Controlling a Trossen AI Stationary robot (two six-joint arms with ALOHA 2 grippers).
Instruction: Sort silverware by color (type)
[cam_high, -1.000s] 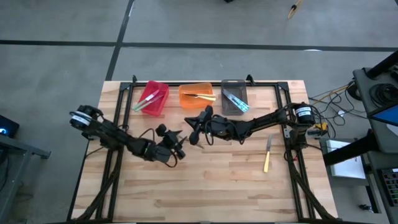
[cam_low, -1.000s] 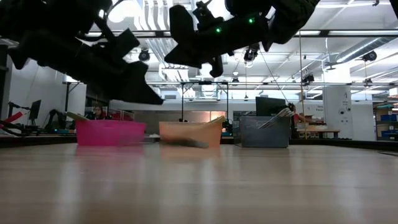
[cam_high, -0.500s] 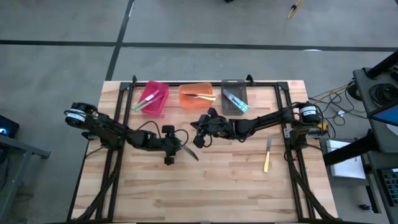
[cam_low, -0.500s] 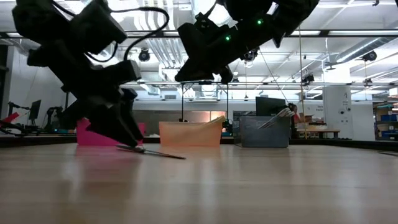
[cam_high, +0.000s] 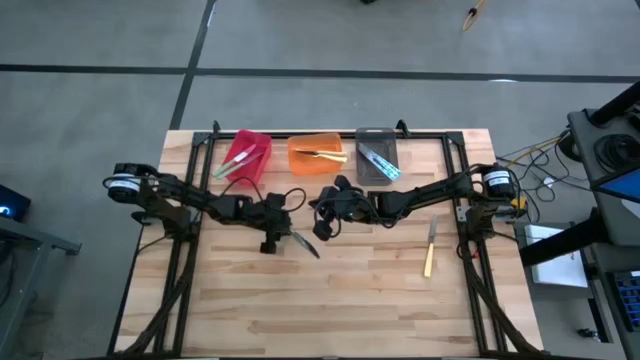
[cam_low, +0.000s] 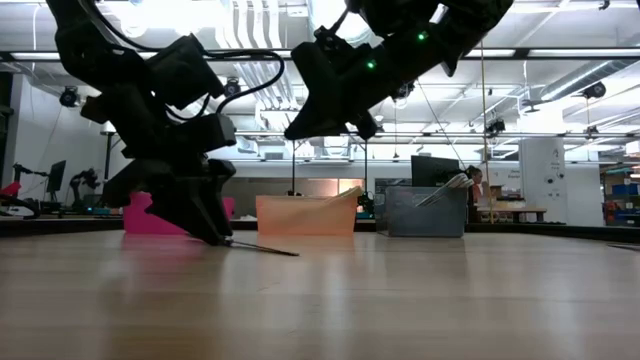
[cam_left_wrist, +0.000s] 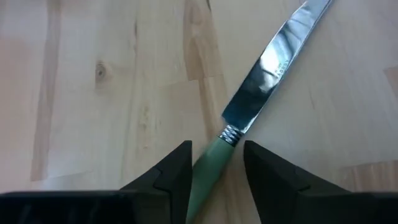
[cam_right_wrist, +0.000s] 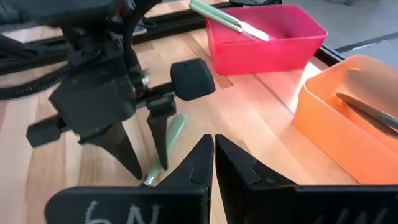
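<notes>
The left gripper (cam_high: 272, 240) is reaching down to the wooden table (cam_high: 340, 300) left of the frame's centre in the high view, its fingers spread a narrow way apart and straddling the green handle of a knife (cam_left_wrist: 249, 124). In the left wrist view the two dark fingers (cam_left_wrist: 171, 177) are standing on either side of that handle, with bare wood showing between the right finger and the plastic, so nothing is being clamped. The knife's silver blade is lying flat on the table, pointing away from the gripper toward the upper right of that picture. In the low view the left gripper (cam_low: 210, 232) is touching down at the tabletop, left of centre, with the blade sticking out to the right.

The right gripper (cam_high: 322, 225) is hanging above the table near the frame's centre in the high view, just right of the left gripper, its fingers pressed together and carrying nothing, as the right wrist view is showing.

Along the upper edge of the table three bins are sitting in a row: a red bin (cam_high: 255, 158) containing green-handled utensils (cam_high: 232, 166), an orange bin (cam_high: 308, 162) containing two pale yellow-handled utensils (cam_high: 322, 154), and a grey bin (cam_high: 372, 170) containing light blue utensils (cam_high: 380, 163). A yellow-handled knife (cam_high: 430, 247) is lying alone on the right side of the table.
</notes>
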